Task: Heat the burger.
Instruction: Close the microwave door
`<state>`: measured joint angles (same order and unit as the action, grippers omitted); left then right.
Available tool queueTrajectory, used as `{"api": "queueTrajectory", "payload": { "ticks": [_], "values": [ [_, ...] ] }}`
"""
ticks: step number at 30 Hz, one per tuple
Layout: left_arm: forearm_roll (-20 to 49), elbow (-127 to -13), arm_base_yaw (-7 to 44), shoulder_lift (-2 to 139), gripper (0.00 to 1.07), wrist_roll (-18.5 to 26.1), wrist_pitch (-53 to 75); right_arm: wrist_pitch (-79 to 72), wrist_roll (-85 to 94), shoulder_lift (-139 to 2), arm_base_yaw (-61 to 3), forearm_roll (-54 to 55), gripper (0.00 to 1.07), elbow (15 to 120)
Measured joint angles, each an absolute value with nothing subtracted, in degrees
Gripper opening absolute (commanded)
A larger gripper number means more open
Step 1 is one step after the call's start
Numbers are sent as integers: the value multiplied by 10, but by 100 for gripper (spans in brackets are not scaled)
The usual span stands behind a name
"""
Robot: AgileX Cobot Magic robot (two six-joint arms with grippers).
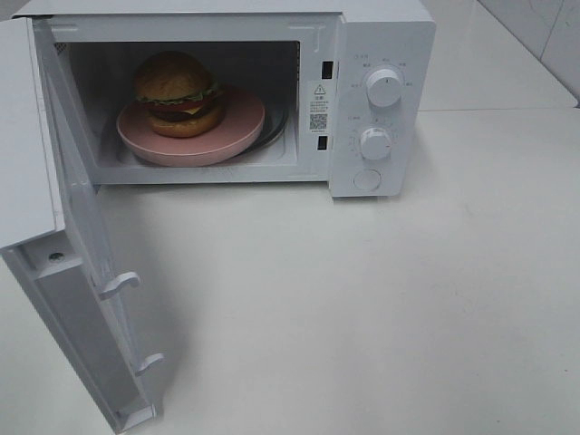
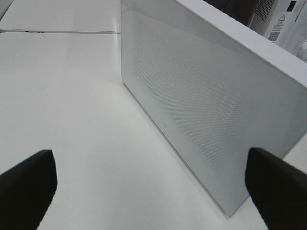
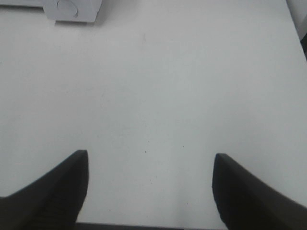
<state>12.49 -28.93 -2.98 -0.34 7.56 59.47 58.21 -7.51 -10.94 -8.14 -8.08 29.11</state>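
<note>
Flat white door point(image 1: 77, 317), glossy domed burger point(image 1: 177, 91) on round pink plate point(image 1: 237, 127)

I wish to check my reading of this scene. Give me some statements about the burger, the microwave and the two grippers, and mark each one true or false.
1. The burger sits on the plate inside the microwave. True.
2. The door is shut. False: it stands wide open.
3. The left gripper holds the burger. False: it is open and empty, outside the door.
4. The right gripper is open above the table. True.
</note>
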Motion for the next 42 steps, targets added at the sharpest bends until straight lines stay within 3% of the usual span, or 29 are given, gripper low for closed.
{"api": "queueTrajectory", "payload": {
  "ticks": [11, 42],
  "values": [
    [125, -289, -30, -3, 100, 76, 595, 582, -70, 0, -45, -78, 71, 289],
    [125, -289, -30, -3, 100, 76, 595, 582, -69, 2, -40, -78, 71, 289]
  ]
}}
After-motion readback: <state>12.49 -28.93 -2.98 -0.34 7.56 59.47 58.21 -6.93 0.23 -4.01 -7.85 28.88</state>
